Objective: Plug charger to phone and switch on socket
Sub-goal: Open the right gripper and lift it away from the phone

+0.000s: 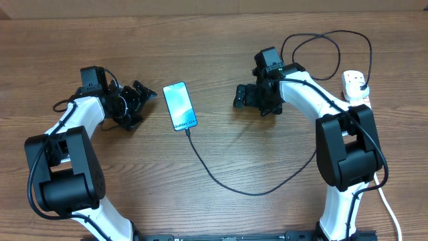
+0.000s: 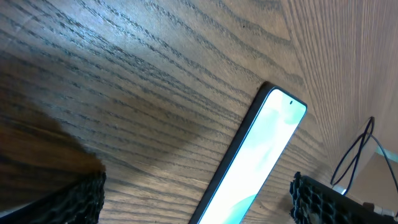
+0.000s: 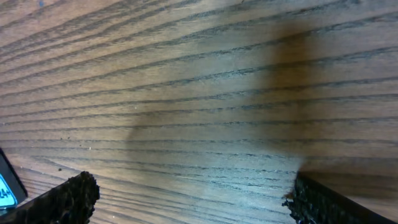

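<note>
Both our jaws are spread wide, holding nothing. Reaching for the socket [image 1: 356, 86], we might snag the cable [image 1: 254, 194] and tug it from the phone [image 1: 179, 106].

Brown wooden table [image 1: 221, 53] with dark wavy grain, a pale strip [image 1: 200, 3] beyond its far edge

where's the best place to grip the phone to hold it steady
The phone lies flat, screen up, with the charger cable leaving its near short end. So probably grip across the two long edges near the middle, coming from above with the jaws spanning its width.
</note>
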